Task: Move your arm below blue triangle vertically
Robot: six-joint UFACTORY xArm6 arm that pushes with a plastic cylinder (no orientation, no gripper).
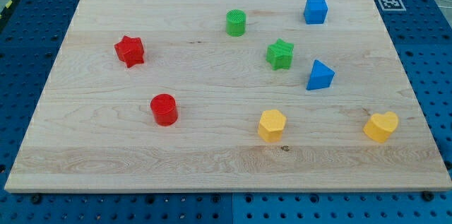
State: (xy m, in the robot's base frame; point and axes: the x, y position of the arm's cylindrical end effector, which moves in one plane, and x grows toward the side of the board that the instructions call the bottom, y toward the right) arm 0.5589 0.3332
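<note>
The blue triangle (320, 75) lies on the wooden board (106, 153) at the view's right, a little above mid-height. A green star (280, 54) sits just to its upper left, apart from it. A yellow hexagon (271, 125) lies below it to the left, and a yellow heart (381, 126) below it to the right. The arm and my tip do not show anywhere in the view.
A blue cube (316, 10) and a green cylinder (236, 22) stand near the view's top. A red star (130, 50) and a red cylinder (164, 109) are on the left half. A marker tag (389, 2) sits by the board's top right corner.
</note>
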